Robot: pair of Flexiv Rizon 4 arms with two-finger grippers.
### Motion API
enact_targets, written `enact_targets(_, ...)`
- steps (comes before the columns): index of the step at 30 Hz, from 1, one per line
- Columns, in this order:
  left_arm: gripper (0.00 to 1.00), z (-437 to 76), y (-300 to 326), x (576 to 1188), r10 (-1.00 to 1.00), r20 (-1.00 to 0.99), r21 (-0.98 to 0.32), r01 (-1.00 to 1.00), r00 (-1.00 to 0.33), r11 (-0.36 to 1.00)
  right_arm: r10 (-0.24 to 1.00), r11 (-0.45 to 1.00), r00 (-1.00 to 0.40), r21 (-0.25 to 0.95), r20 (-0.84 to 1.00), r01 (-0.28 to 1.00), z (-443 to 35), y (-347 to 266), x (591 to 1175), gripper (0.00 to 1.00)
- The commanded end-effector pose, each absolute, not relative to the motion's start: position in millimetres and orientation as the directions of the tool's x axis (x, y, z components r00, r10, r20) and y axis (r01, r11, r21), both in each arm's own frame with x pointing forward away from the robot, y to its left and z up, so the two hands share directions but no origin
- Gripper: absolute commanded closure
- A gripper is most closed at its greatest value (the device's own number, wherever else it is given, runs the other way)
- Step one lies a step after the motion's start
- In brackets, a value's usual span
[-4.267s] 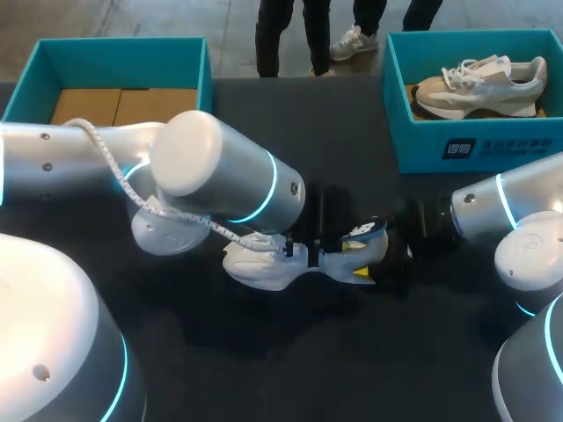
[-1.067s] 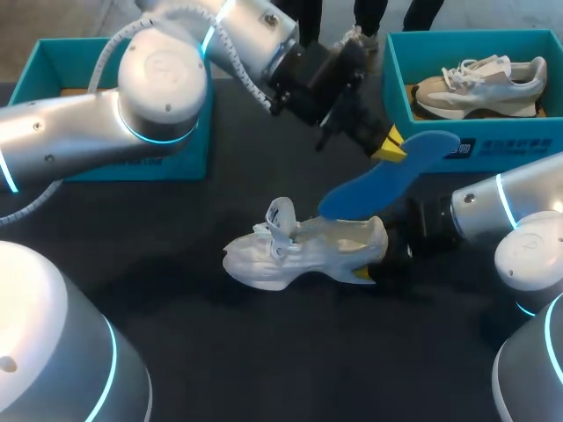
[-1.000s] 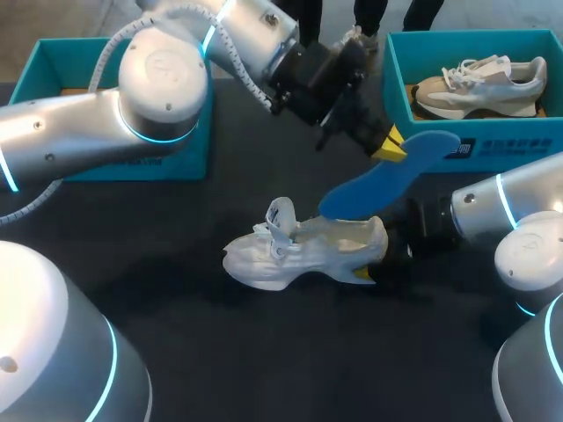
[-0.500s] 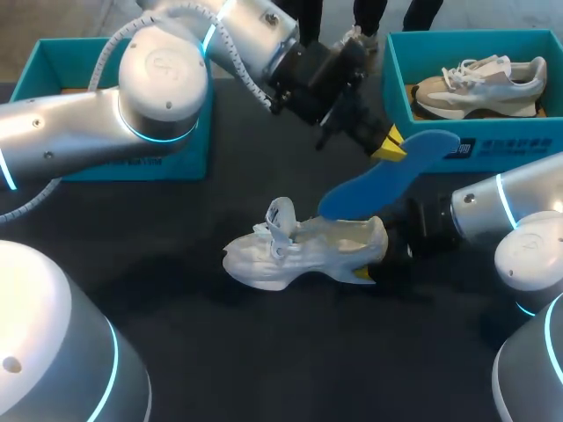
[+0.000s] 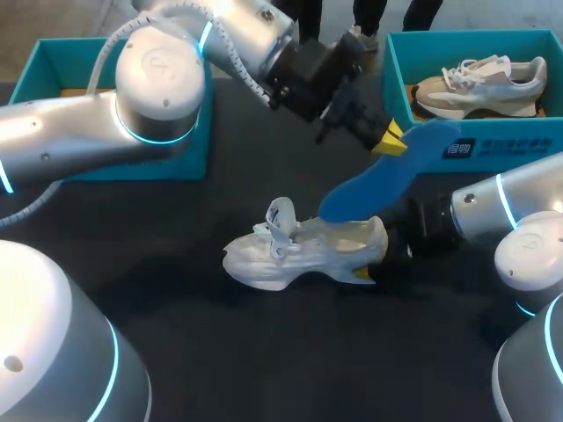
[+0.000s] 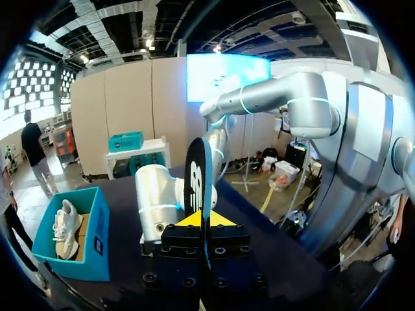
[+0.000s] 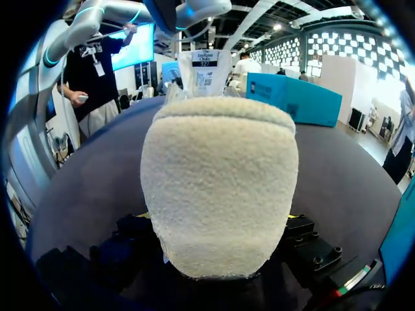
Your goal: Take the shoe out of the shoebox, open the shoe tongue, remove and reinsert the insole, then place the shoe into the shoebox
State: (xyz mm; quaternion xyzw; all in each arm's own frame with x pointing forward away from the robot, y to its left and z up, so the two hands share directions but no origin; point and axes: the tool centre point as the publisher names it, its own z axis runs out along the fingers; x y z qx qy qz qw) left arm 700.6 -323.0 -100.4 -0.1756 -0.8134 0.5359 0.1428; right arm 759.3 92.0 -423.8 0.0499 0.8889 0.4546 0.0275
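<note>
A white shoe (image 5: 299,251) stands on its sole on the dark table, tongue pulled up. My right gripper (image 5: 374,264) is shut on its heel, which fills the space between the fingers in the right wrist view (image 7: 219,194). My left arm reaches past the middle. Its gripper (image 5: 387,141) is shut on a blue insole (image 5: 374,185) and holds it in the air above the shoe. The insole slants down, with its lower end just over the shoe's opening. In the left wrist view the insole (image 6: 196,175) stands edge-on between the yellow tips of the left gripper (image 6: 198,218).
A teal shoebox (image 5: 493,149) at the back right holds a beige shoe (image 5: 479,83). Another teal shoebox (image 5: 53,53) with a cardboard floor stands at the back left, partly hidden by my left arm. The same box with the beige shoe (image 6: 97,240) appears in the left wrist view.
In the last second my left gripper has lifted slightly with the insole. Earlier it was down at the shoe. The shoe and the right arm have not moved.
</note>
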Motion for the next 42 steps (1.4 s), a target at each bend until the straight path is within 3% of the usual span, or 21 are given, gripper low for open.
enact_targets(1, 1.0, -96.0, -311.5, 690.1, 0.421, 0.121, -0.945, 0.025, -0.899, 0.326, 0.116, 0.587, -0.993, 0.807, -0.004, 0.065, -425.1, 95.1, 759.8, 1.0)
enact_targets(10, 1.0, -70.1, -295.2, 676.2, 0.408, 0.323, -0.944, -0.258, -0.854, 0.207, 0.116, 0.587, -0.993, 0.807, -0.004, 0.065, -425.1, 95.1, 759.8, 1.0)
enact_targets(22, 1.0, -50.8, -274.9, 645.6, 0.408, 0.513, -0.847, -0.521, -0.755, 0.101, 0.116, 0.587, -0.993, 0.807, -0.004, 0.065, -425.1, 95.1, 759.8, 1.0)
enact_targets(42, 1.0, -9.0, -224.5, 601.0, 0.369, 0.618, -0.728, -0.682, -0.694, -0.063, 0.116, 0.587, -0.993, 0.807, -0.004, 0.065, -425.1, 95.1, 759.8, 1.0)
